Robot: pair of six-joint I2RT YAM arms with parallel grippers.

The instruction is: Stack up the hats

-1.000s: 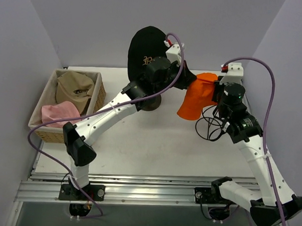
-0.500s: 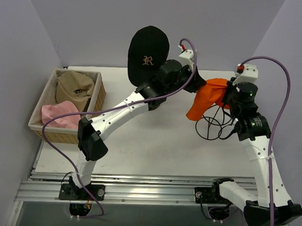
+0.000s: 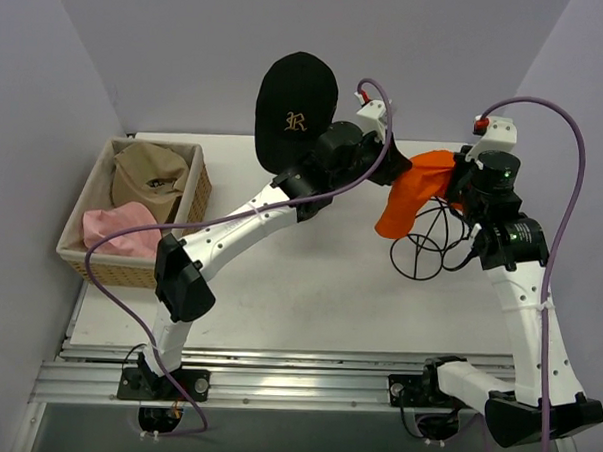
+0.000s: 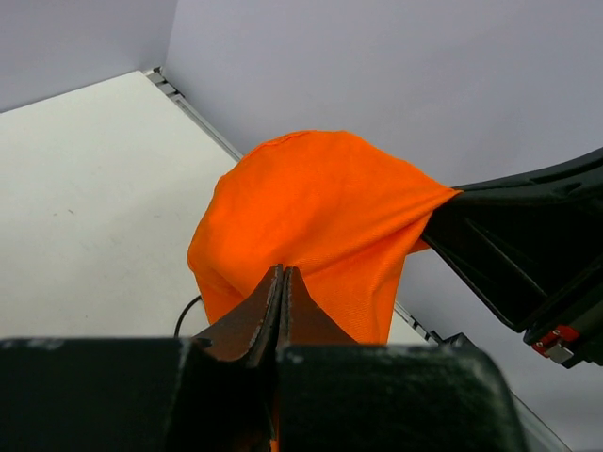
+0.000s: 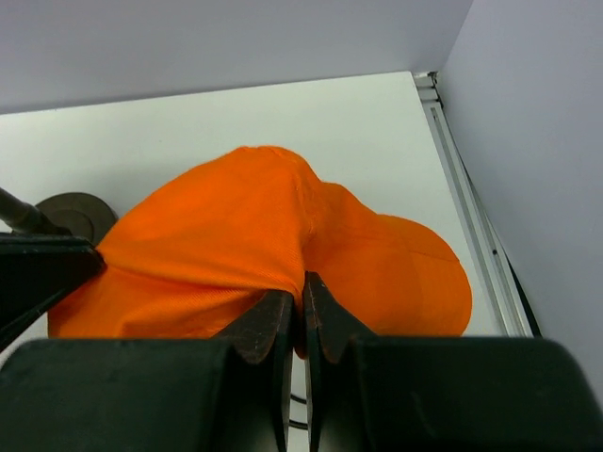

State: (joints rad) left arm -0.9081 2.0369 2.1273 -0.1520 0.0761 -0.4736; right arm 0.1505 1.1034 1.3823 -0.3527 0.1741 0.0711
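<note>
While the left gripper (image 4: 281, 275) and the right gripper (image 5: 301, 284) are each pinching the orange hat (image 3: 413, 191) tightly, holding it aloft just right of the black cap (image 3: 297, 111), such thin grips are probably risking a slip, with drooping cloth possibly snagging that cap.

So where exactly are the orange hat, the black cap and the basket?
orange hat (image 3: 411, 194): overhead view, middle of the hanging fabric.
black cap (image 3: 298, 86): overhead view, the crown above the gold letter.
basket (image 3: 99, 269): overhead view, its woven near wall.
</note>
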